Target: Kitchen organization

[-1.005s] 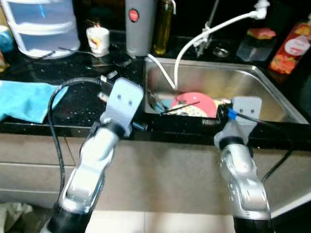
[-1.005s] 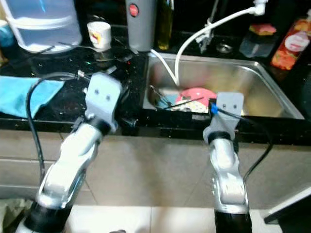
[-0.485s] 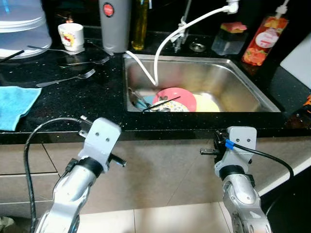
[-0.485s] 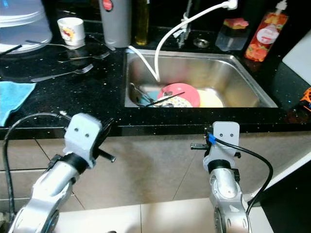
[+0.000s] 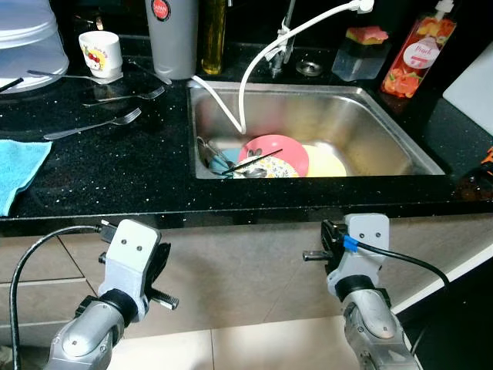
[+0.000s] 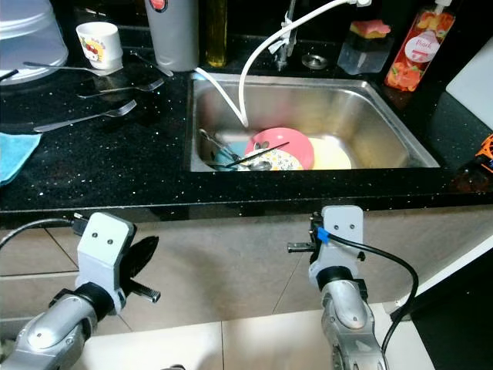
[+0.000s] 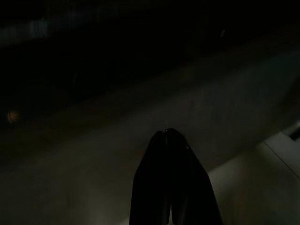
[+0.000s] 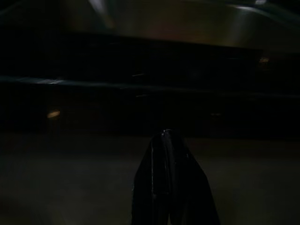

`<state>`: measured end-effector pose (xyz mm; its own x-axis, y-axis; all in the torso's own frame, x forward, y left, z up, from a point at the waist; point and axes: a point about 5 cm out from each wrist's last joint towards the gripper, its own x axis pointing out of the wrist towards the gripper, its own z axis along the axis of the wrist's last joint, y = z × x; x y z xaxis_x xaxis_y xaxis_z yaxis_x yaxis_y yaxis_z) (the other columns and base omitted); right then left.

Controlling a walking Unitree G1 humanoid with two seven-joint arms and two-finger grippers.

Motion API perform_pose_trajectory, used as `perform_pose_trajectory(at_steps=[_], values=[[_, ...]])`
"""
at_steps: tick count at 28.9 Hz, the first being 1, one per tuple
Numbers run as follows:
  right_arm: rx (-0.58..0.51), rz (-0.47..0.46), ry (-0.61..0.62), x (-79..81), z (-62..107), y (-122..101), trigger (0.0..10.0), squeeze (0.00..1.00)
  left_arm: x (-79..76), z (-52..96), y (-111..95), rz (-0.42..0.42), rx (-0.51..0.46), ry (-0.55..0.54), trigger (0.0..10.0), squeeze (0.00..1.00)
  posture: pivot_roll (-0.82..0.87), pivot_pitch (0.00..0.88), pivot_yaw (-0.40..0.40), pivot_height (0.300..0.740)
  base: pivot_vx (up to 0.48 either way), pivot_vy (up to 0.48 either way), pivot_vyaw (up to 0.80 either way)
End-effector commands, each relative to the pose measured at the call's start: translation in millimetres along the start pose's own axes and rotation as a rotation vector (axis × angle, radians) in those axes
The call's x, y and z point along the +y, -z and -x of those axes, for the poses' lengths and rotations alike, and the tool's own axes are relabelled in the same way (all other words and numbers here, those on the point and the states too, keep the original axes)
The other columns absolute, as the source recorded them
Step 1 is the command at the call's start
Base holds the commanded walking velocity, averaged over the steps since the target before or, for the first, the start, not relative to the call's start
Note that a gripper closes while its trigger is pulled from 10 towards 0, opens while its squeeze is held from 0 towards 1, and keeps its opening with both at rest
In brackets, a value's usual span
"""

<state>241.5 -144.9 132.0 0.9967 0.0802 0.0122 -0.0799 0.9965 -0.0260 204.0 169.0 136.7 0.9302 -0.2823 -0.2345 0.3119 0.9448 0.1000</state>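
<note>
The sink [image 5: 370,123] holds a pink plate [image 5: 286,151] and utensils [image 5: 223,160]; both grippers' jaws pressed together.

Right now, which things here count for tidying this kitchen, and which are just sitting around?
For the job:
pink plate in the sink
chopsticks across it
forks on the counter
white mug
blue cloth

Just lying about:
soap bottle
grey flask
oil bottle
clear container
white hose

Left gripper and right gripper hang shut below the counter.
</note>
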Motion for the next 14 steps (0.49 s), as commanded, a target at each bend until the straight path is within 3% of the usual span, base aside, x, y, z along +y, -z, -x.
perform_pose_trajectory(at_steps=[1, 6, 7, 10, 13, 14], values=[[0.052, -0.017, -0.101, 10.8, 4.4, 7.4, 10.0, 0.00, 2.0, 1.6, 10.8, -0.001, 0.068, 0.047, 10.0, 0.00, 0.20, 0.047, -0.081, 0.740, 0.000, 0.000, 0.00], [0.075, -0.061, -0.272, 28.1, 11.9, 4.9, 10.0, 0.00, 4.4, 6.8, 15.1, -0.064, 0.079, 0.098, 10.0, 0.00, 0.20, 0.043, -0.081, 0.740, 0.000, 0.000, 0.00], [0.099, -0.111, -0.364, 35.9, 17.3, 4.0, 10.0, 0.00, 2.2, 8.3, 13.8, -0.076, 0.062, 0.135, 10.0, 0.00, 0.20, 0.040, -0.081, 0.740, 0.000, 0.000, 0.00], [0.107, -0.141, -0.420, 39.9, 21.3, 3.3, 10.0, 0.00, -0.4, 8.3, 12.1, -0.075, 0.049, 0.172, 10.0, 0.00, 0.20, 0.035, -0.082, 0.740, 0.000, 0.000, 0.00], [0.134, -0.185, -0.582, 51.6, 32.0, 3.0, 10.0, 0.00, -6.6, 6.2, 10.6, -0.080, 0.042, 0.265, 10.0, 0.00, 0.19, 0.026, -0.082, 0.740, 0.000, 0.000, 0.00], [0.131, -0.210, -0.661, 58.6, 35.3, 1.4, 10.0, 0.00, -13.0, 2.4, 8.8, -0.072, 0.035, 0.360, 10.0, 0.00, 0.19, 0.015, -0.082, 0.740, 0.000, 0.000, 0.00]])
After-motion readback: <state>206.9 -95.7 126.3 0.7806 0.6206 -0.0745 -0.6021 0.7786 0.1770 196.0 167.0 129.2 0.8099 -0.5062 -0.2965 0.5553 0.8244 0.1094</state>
